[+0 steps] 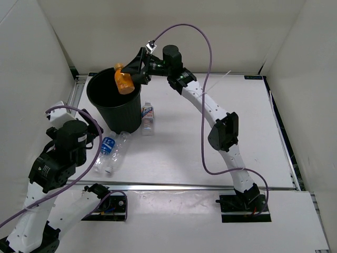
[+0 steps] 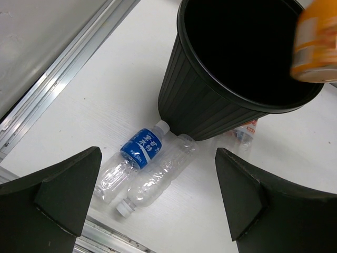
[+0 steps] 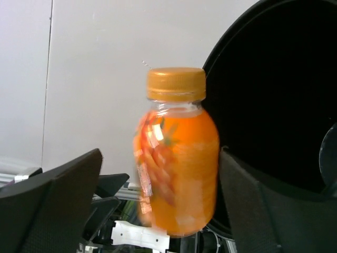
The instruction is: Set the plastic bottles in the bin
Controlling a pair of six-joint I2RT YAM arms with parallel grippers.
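The top view shows the whole layout: the bin (image 1: 118, 113) stands on the table (image 1: 174, 158) at the far left, and the orange bottle (image 3: 179, 168) is seen at the right side of its mouth, over the rim. The right wrist view adds the state of the right gripper (image 3: 160, 158): its jaws are spread wider than the bottle, and a clear gap is seen at one finger; contact at the other finger cannot be told. The bottle is cap-up and blurred there. The left wrist view shows the left gripper (image 2: 158, 158) with jaws fully spread and nothing between them. Two larger clear bottles are seen there lying side by side at the bin's near base. The blue-labelled bottle (image 2: 138, 150) points its cap at the bin wall, while the second clear bottle (image 2: 163, 176) points its cap away. The white-labelled bottle (image 1: 148, 117) is placed just beside the bin's right side; in the left wrist view it is mostly hidden. The bin's interior appears dark in every view, and its contents cannot be made out.
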